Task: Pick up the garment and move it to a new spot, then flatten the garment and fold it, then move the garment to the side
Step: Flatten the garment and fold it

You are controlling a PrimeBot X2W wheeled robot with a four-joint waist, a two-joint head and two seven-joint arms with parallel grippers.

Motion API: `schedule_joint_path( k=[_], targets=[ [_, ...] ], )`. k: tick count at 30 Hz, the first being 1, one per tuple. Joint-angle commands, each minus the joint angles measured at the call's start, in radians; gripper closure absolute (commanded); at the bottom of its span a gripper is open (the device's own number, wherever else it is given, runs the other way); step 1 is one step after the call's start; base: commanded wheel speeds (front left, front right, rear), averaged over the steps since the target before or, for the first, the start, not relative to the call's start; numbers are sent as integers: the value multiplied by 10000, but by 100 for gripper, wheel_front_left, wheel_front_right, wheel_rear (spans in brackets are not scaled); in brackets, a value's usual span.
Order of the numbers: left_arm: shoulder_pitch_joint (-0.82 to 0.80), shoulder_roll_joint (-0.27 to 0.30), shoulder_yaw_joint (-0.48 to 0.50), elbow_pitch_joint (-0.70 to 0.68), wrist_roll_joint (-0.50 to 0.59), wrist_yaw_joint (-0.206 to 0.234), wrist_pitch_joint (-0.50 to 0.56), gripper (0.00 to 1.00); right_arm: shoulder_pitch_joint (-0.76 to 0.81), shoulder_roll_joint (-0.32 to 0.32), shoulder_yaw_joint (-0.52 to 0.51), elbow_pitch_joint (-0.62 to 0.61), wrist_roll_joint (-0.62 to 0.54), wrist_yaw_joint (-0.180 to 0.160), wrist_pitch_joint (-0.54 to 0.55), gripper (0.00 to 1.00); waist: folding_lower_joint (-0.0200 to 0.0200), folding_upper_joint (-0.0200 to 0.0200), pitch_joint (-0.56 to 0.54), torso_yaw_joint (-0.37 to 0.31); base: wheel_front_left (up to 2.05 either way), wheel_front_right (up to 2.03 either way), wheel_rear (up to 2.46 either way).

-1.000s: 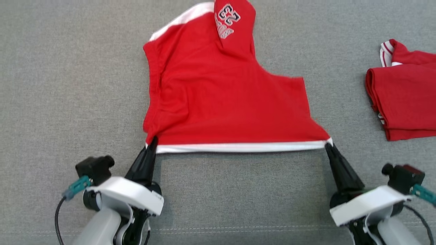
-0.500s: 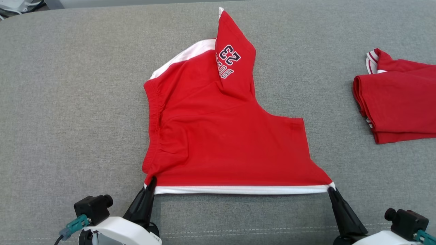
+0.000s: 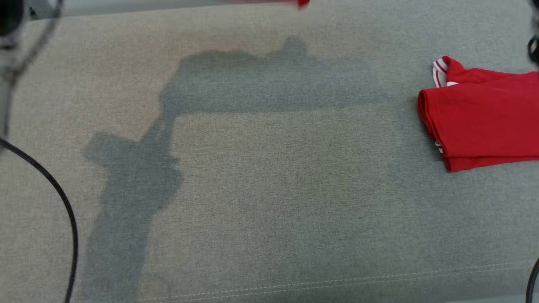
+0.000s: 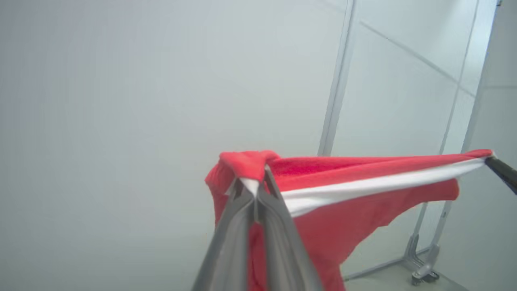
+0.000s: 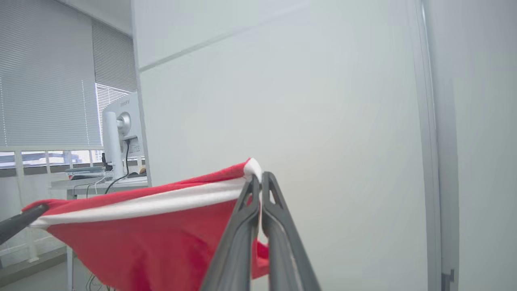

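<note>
The left end effector and right end effector each clamp a hem corner of the red, white-banded jersey garment, stretched between them. Earlier it lay on the grey fabric-covered counter. Now it hangs aloft, casting a shadow near the folded red cloth.

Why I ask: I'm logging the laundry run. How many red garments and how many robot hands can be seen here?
Red garments: 2 (held garment, lifted in the air; folded garment, lying on the grey surface)
Hands: 2 (left hand and right hand, each shut on a corner of the held garment)
Total: 4
</note>
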Motion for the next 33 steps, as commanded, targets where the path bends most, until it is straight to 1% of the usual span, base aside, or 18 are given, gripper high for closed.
schedule_joint_path(
  k=[1, 2, 3, 4, 6, 8, 11, 13, 16, 18, 20, 24, 27, 30, 33],
  targets=[
    [-992, 1041, 754, 494, 426, 69, -410, 100, -707, -475, -131, 414, -166, -192, -358, 100, 0, 0, -70, -144, 0, 0, 0],
    [-2080, 892, 690, 943, 678, -182, -806, 100, -1667, -474, 173, 908, -120, -192, -457, 100, 0, 0, -28, -201, 0, 0, 0],
    [-2390, 802, 643, 1028, 734, -371, -1040, 100, -1856, -545, 400, 961, -82, -192, -492, 100, 0, 0, 29, -210, 0, 0, 0],
    [-2484, 694, 628, 1102, 754, -475, -1314, 100, -1808, -621, 630, 880, -3, -192, -608, 100, 0, 0, 80, -200, 0, 0, 0],
    [-2037, 503, 300, 1086, 906, -698, -1782, 100, -1077, -878, 1167, 588, 162, -192, -736, 100, 0, 0, 128, -129, 0, 0, 0],
    [-1017, 259, 27, 949, 968, -780, -2319, 100, 190, -1127, 1473, 176, 515, -192, -873, 100, 0, 0, 320, 9, 0, 0, 0],
    [1064, -359, -258, 960, 825, -813, -2906, 100, 2647, -1304, 1683, -242, 1199, -192, -1234, 100, 0, 0, 640, 274, 0, 0, 0],
    [2323, -738, -446, 1291, 732, -829, -3054, 100, 4287, -1122, 1775, -288, 1777, -192, -1414, 100, 0, 0, 853, 360, 0, 0, 0],
    [3609, -1283, -442, 1683, 584, -873, -3197, 100, 6168, -818, 1679, -73, 2397, -192, -1738, 100, 0, 0, 1152, 462, 0, 0, 0],
    [4216, -1427, -375, 1858, 613, -903, -3233, 100, 6941, -581, 1839, -141, 2675, -192, -1882, 100, 0, 0, 1235, 376, 0, 0, 0],
    [4701, -1467, -193, 1740, 732, -933, -3246, 100, 7431, -469, 1813, -316, 2849, -192, -2080, 100, 0, 0, 1239, 253, 0, 0, 0],
    [5618, -1464, 279, 977, 1392, -917, -3251, 100, 8081, -479, 1678, -865, 2835, -192, -2296, 100, 0, 0, 1103, 146, 0, 0, 0],
    [6157, -1479, 212, 681, 1620, -880, -3252, 100, 8444, -484, 1461, -1101, 2768, -192, -2333, 100, 0, 0, 995, 142, 0, 0, 0],
    [6892, -1479, 177, 50, 1901, -650, -3253, 100, 9136, -459, 1055, -1616, 2582, -192, -2341, 100, 0, 0, 866, 221, 0, 0, 0],
    [7651, -1426, 220, -598, 1974, -287, -3247, 100, 9908, -327, 660, -2121, 2273, -192, -2124, 100, 0, 0, 767, 266, 0, 0, 0]
  ],
)
